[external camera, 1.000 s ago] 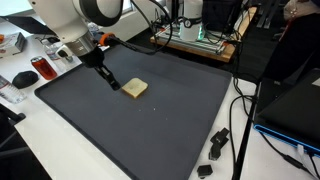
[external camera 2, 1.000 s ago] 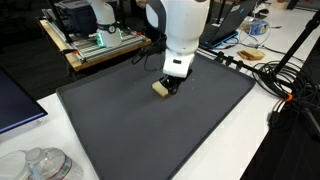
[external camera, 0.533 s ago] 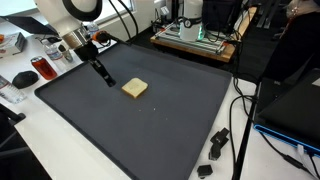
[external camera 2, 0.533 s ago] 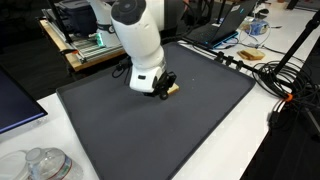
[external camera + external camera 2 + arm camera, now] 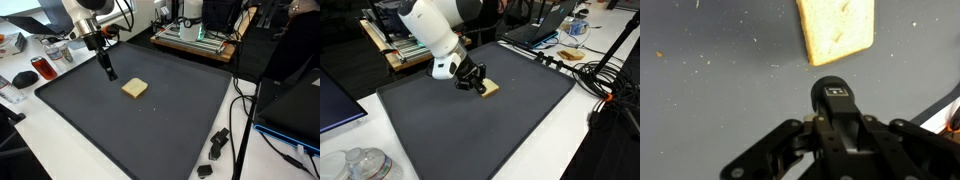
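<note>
A slice of bread (image 5: 135,89) lies flat on the dark mat (image 5: 150,135), near its far side. My gripper (image 5: 104,60) hangs a little to the slice's side, raised off the mat and tilted. It is shut on a black stick (image 5: 110,73) whose tip points down toward the mat, just short of the bread. In the wrist view the stick (image 5: 836,100) juts out between the fingers of the gripper (image 5: 837,128), with the bread (image 5: 837,30) beyond its tip and apart from it. From the opposite side the gripper (image 5: 472,80) stands close beside the slice (image 5: 491,88).
A black mouse (image 5: 23,78) and a red can (image 5: 42,68) sit on the white table by the mat's edge. Black clips (image 5: 214,146) and cables (image 5: 610,80) lie off another edge. A wooden crate of electronics (image 5: 195,38) stands behind. A laptop (image 5: 335,105) and a plastic bottle (image 5: 365,165) sit nearby.
The arm has swung back. The stick tip, which was at the bread's edge, now stands clear of it. The bread has not visibly moved.
</note>
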